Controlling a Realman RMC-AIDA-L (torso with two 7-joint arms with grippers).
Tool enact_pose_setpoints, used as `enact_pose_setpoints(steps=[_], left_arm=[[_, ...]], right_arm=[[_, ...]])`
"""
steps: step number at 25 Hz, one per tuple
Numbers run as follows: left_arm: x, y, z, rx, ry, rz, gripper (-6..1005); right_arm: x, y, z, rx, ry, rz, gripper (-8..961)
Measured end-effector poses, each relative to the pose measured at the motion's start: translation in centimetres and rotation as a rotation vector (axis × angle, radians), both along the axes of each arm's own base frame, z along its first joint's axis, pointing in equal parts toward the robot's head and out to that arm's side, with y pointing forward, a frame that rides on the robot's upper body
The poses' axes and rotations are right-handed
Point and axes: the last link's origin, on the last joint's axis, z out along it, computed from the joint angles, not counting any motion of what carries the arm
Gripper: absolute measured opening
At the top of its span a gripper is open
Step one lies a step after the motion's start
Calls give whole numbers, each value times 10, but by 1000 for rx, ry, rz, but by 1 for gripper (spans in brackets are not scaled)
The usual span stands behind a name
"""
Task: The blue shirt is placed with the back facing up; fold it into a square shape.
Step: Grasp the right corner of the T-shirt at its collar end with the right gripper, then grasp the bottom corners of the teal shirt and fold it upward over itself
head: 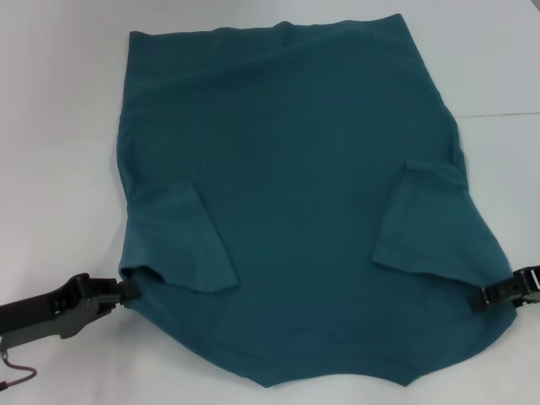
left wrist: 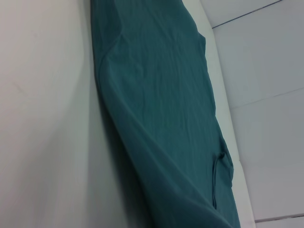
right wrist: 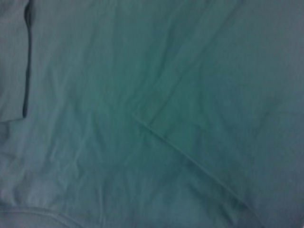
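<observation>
The shirt [head: 295,194] lies flat in the middle of the white worktop [head: 51,126], both sleeves folded in. The left gripper [head: 126,293] pinches its edge at 8 o'clock. The right gripper [head: 483,298] pinches its edge at 4 o'clock.

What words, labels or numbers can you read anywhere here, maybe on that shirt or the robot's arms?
None: the blue shirt lies plain side up, with no lettering showing.
None on the left gripper or the right gripper.
None on the white table.
</observation>
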Motion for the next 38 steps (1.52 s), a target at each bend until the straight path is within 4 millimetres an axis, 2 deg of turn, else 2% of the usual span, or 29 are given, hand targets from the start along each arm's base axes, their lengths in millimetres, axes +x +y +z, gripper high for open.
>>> enact_pose_setpoints(steps=[9, 14, 25, 31, 38], left_arm=[[0, 1, 1, 4, 3, 0, 34], [-1, 0, 1, 1, 3, 1, 34], [0, -1, 0, -6, -2, -4, 34], [0, -10, 3, -42, 3, -35, 36], [-9, -29, 7, -106, 36, -52, 35]], right_arm=[[-3, 1, -2, -6, 7, -9, 756], [-4, 1, -1, -3, 10, -10, 510], [0, -2, 0, -4, 10, -21, 57], [-2, -6, 18, 25, 69, -26, 55], [-1, -20, 25, -10, 82, -26, 62]])
